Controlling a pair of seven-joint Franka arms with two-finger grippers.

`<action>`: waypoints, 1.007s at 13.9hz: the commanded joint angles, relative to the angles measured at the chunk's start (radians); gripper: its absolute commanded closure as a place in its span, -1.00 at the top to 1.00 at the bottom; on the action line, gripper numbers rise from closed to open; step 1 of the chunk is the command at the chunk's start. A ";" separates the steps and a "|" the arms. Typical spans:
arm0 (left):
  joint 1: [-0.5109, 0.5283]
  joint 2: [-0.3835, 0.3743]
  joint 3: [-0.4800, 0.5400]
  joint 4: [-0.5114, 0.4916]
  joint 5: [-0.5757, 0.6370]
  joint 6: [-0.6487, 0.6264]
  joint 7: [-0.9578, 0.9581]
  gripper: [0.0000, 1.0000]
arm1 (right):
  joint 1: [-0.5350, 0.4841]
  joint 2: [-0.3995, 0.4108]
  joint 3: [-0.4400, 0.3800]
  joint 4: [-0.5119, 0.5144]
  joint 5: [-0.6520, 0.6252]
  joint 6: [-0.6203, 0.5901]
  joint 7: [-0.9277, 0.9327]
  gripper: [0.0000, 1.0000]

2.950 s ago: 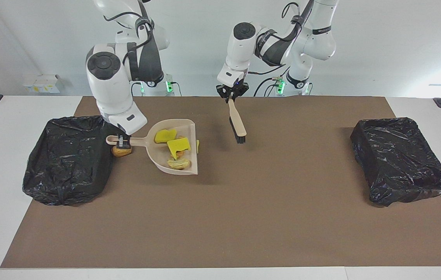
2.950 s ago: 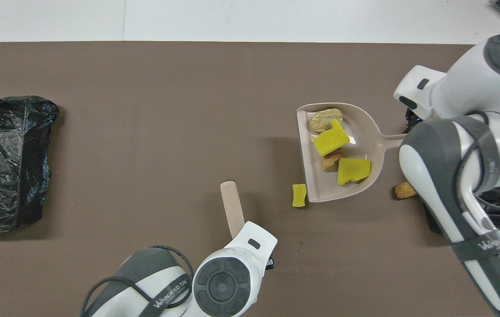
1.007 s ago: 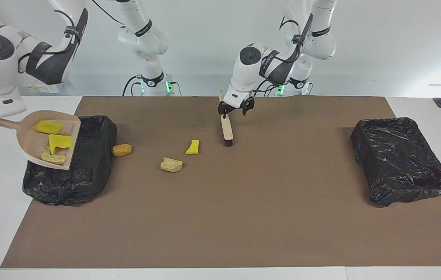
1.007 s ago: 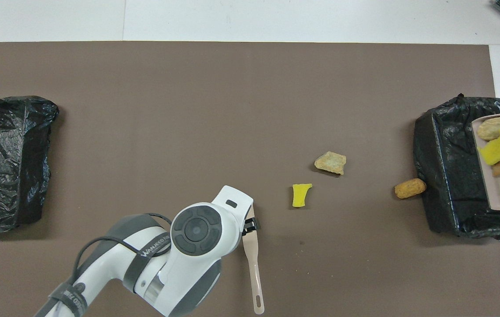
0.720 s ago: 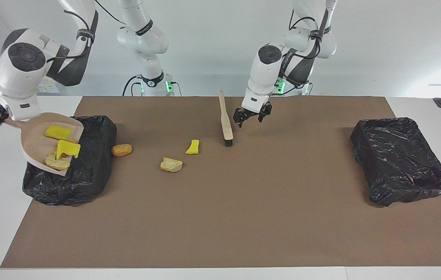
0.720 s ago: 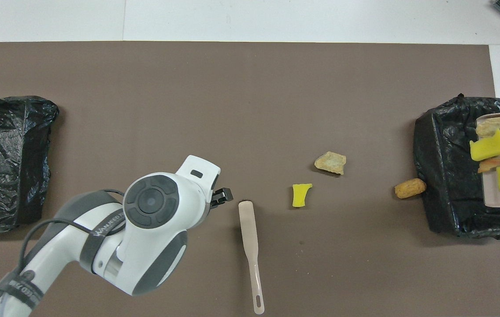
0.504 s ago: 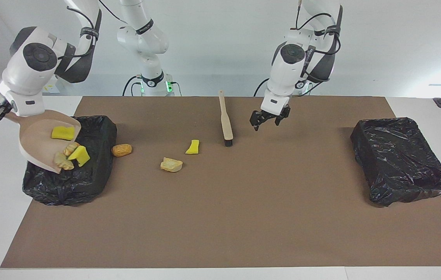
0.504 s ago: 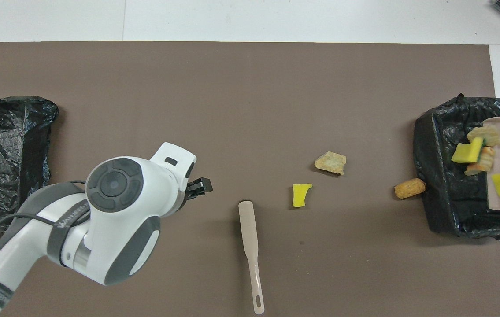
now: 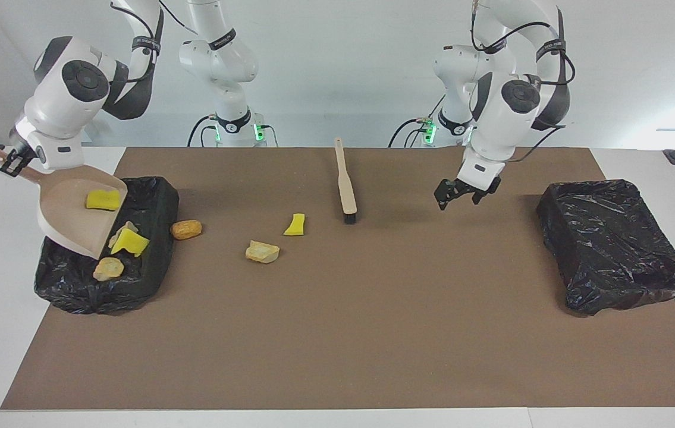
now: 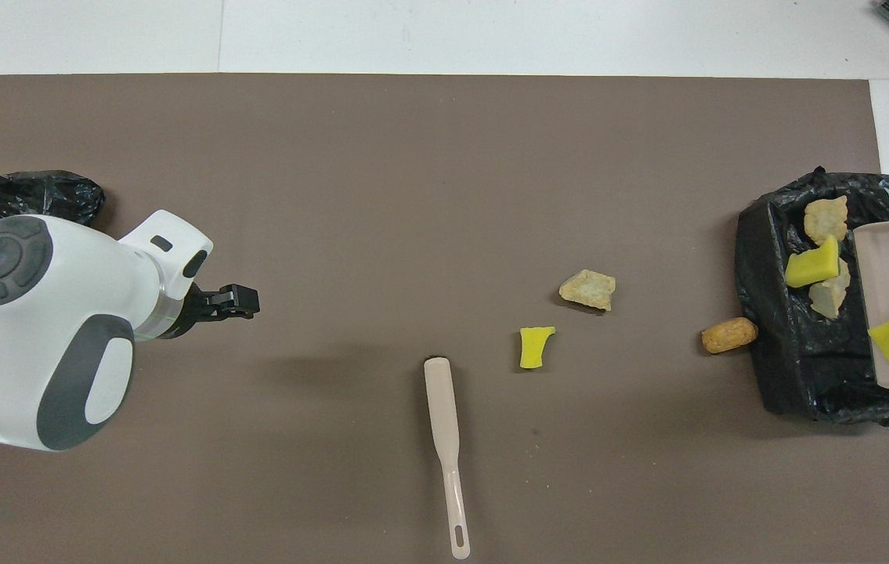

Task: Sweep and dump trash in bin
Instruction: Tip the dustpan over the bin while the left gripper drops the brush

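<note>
**Dustpan tipped over the bin**

I see my right gripper (image 9: 11, 161) clamped on the handle of the smooth beige plastic dustpan (image 9: 72, 214), tilted over the crinkled black-bagged bin (image 9: 135, 273). Spongy yellow and crusty tan trash scraps (image 9: 120, 245) lie inside. My left gripper (image 9: 461, 191) hangs open over the brown mat (image 9: 373, 309).

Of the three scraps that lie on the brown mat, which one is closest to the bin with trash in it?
The orange-brown lump, lying right beside that bin. The tan lump and the yellow scrap lie nearer the brush.
</note>
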 commanded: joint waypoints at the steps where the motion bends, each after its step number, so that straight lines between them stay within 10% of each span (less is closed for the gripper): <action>1: 0.067 -0.018 -0.013 0.001 0.018 -0.030 0.095 1.00 | 0.030 -0.038 0.005 -0.013 -0.063 0.001 -0.022 -1.00; 14: 0.167 -0.020 -0.007 0.385 0.017 -0.469 0.199 1.00 | 0.151 -0.081 0.008 0.001 -0.207 -0.173 0.082 -1.00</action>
